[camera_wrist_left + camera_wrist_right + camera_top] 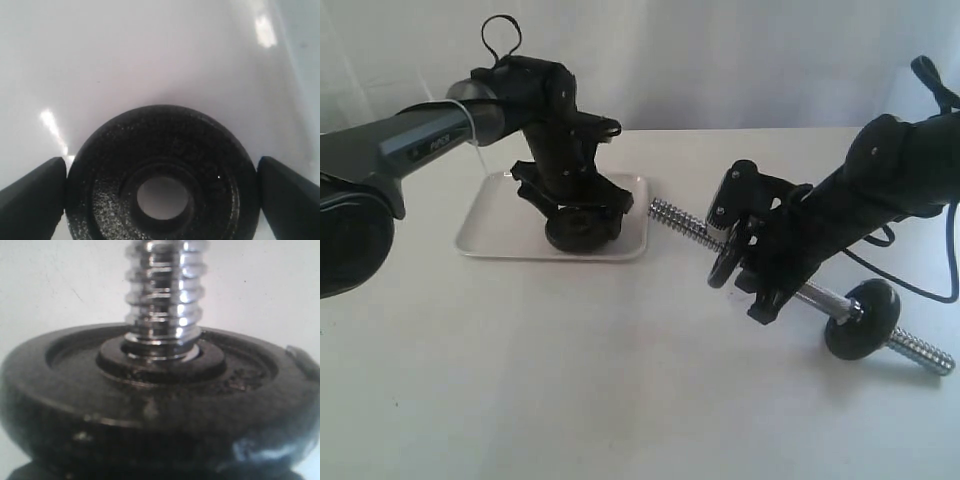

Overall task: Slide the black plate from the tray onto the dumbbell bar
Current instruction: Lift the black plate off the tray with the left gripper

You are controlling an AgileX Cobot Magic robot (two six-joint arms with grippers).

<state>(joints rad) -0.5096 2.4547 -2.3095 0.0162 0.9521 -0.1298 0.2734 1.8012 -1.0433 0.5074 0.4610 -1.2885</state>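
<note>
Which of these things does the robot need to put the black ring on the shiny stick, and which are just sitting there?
Needed:
- black plate, held above the tray, between the left gripper's fingers
- dumbbell bar, held up by the right gripper

Just there:
- disc already on the bar
- white table

Exterior view: elevated, wide over table. Wrist views: very near black plate, dumbbell bar.
</note>
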